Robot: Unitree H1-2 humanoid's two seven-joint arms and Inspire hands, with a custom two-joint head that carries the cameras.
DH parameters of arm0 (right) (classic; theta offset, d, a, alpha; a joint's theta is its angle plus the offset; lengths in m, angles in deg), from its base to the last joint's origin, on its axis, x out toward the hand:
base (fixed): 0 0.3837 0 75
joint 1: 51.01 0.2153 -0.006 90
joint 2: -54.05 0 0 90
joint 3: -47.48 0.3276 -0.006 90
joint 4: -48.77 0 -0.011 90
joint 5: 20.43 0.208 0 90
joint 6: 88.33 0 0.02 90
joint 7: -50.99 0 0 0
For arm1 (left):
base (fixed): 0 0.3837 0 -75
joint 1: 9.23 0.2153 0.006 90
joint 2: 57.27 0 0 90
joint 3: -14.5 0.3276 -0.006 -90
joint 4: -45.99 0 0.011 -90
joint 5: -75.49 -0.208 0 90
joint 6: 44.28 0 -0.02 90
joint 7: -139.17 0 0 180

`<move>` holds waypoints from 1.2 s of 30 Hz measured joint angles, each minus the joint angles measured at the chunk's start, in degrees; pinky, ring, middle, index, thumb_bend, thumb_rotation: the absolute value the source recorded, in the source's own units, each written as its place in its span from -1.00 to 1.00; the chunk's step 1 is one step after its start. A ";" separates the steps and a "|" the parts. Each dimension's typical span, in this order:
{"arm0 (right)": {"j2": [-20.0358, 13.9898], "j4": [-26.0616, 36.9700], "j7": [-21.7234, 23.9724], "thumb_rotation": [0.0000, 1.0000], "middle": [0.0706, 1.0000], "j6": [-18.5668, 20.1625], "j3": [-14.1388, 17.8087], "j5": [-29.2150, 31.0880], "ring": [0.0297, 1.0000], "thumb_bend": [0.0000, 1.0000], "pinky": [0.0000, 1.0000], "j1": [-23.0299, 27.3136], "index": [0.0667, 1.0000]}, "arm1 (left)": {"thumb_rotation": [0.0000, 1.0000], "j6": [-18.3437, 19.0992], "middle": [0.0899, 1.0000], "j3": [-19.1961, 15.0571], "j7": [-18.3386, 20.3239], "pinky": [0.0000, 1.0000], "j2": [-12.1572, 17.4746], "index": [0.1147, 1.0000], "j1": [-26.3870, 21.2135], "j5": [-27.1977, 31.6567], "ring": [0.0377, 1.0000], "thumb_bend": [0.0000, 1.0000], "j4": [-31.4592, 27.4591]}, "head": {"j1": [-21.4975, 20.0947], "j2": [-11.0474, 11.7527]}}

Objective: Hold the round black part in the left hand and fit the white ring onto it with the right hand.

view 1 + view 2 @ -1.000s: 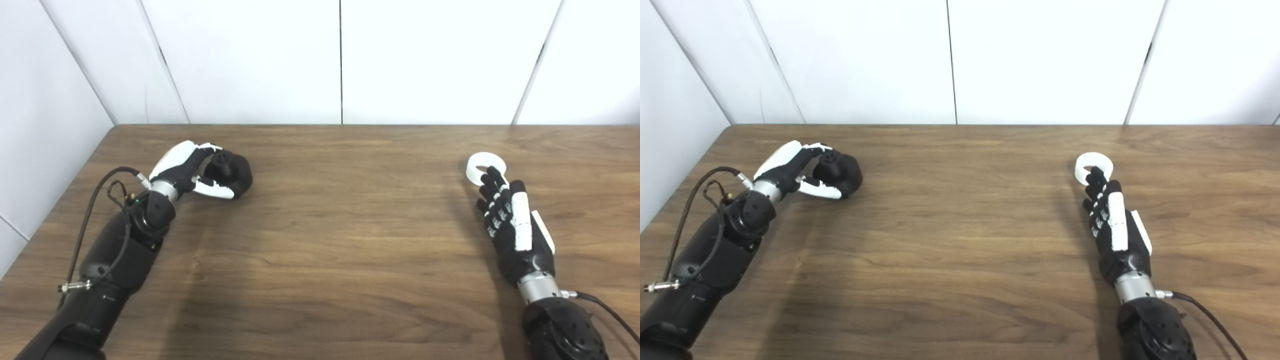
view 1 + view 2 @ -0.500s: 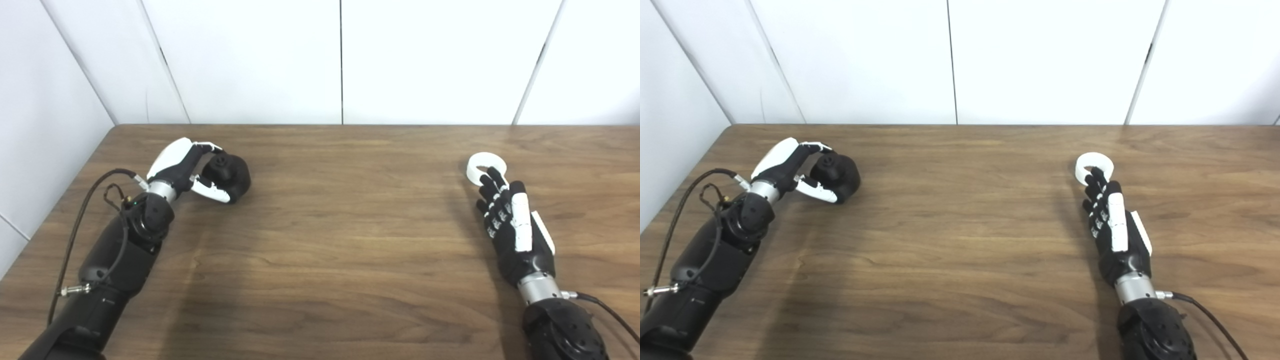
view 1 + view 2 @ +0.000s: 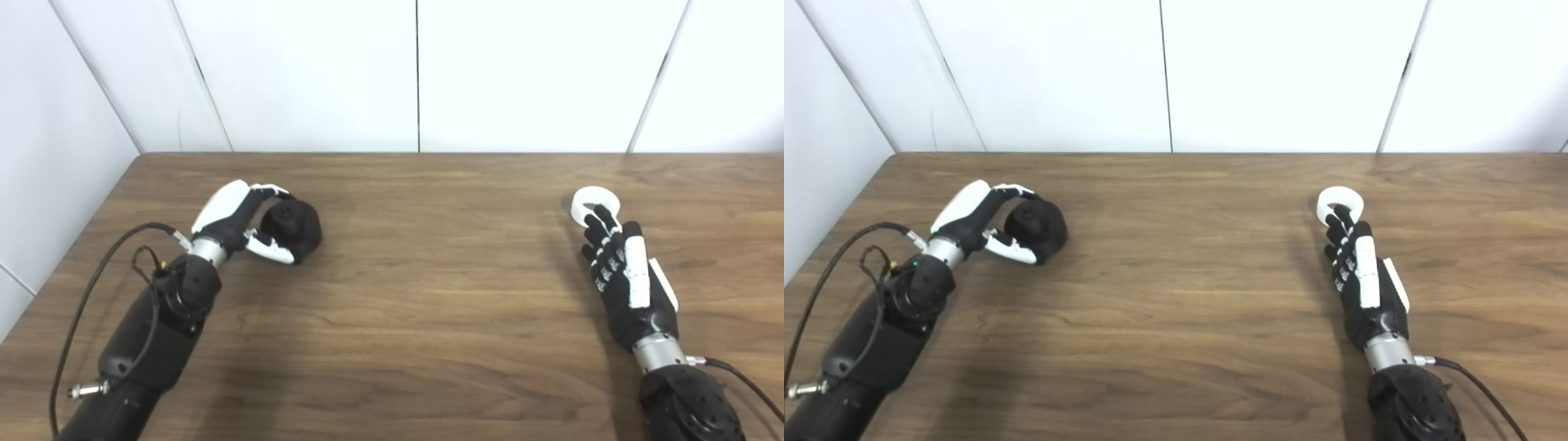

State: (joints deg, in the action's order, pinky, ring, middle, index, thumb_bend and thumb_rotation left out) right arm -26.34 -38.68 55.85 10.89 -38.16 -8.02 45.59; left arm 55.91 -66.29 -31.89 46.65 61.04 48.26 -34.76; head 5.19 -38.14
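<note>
So there's just one round black part (image 3: 292, 223) and one white ring (image 3: 595, 204) here, plus the two hands, and that's everything sitting on the wooden table (image 3: 429, 288). The black part is over on the left side of the table, a chunky dark puck-like thing with a little knob or hub showing on its face, and it looks tipped toward the camera rather than lying flat. The left hand (image 3: 245, 220) has it wrapped up: the fingers (image 3: 269, 191) curl over the top edge and the thumb (image 3: 272, 250) hooks under the near edge, so the part is pinched between them in a fairly closed grip. Can't really tell if the part is lifted off the wood or resting on it. The white ring is way over on the right side, well apart from the black part, lying flat on the table with its hole facing up. The right hand (image 3: 628, 278) is stretched out nearly straight along the table, palm facing left, fingers (image 3: 603, 229) together and extended, not curled at all. The fingertips reach the near rim of the ring and overlap it a bit in both views, so they look like they're touching it, but the hand isn't gripping anything. White wall panels (image 3: 416, 73) run behind the table.
</note>
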 measured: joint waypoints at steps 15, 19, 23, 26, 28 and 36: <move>0.39 0.76 -0.34 1.00 0.91 0.85 -0.54 -0.82 1.00 0.21 1.00 -0.15 0.95 | -0.85 0.34 0.72 4.77 4.14 0.74 -4.82 -0.15 4.90 -0.20 0.91 0.05 -11.63 | -1.23 -0.97; 0.79 1.00 -0.64 1.00 0.91 0.99 -0.61 -1.42 1.00 0.22 1.00 -0.27 0.95 | -0.85 -0.21 0.72 6.60 5.02 0.73 -5.55 -0.14 5.70 -0.50 0.90 0.04 -13.73 | -1.76 -1.23; 1.01 1.21 -0.68 1.00 0.91 1.00 -0.66 -1.66 1.00 0.21 1.00 -0.44 0.95 | -0.84 -1.62 0.74 8.67 5.55 0.76 -5.71 -0.14 6.08 -1.50 0.92 0.04 -15.34 | -2.02 -1.49; 1.21 1.47 -0.72 1.00 0.91 1.06 -0.67 -1.69 1.00 0.21 1.00 -0.67 0.95 | -0.84 -1.95 0.72 10.49 6.15 0.72 -7.16 -0.14 6.97 -1.80 0.90 0.04 -17.03 | -2.46 -1.67; 1.42 1.69 -0.79 1.00 0.92 1.11 -0.68 -1.73 1.00 0.19 1.00 -0.84 0.95 | -0.84 -2.47 0.72 11.63 6.16 0.71 -8.19 -0.14 7.58 -1.97 0.90 0.04 -17.81 | -2.55 -1.76; 2.11 2.37 -1.04 1.00 0.91 1.37 -0.74 -1.85 1.00 0.18 1.00 -1.28 0.95 | -0.84 -4.64 0.75 14.42 6.70 0.77 -10.08 -0.14 9.36 -2.31 0.92 0.04 -19.64 | -3.34 -2.29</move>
State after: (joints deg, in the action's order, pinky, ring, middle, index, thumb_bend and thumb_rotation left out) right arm -24.23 -36.31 54.81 12.26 -38.90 -9.87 44.31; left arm 51.27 -51.87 -25.20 36.57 70.40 45.95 -54.40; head 1.85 -40.43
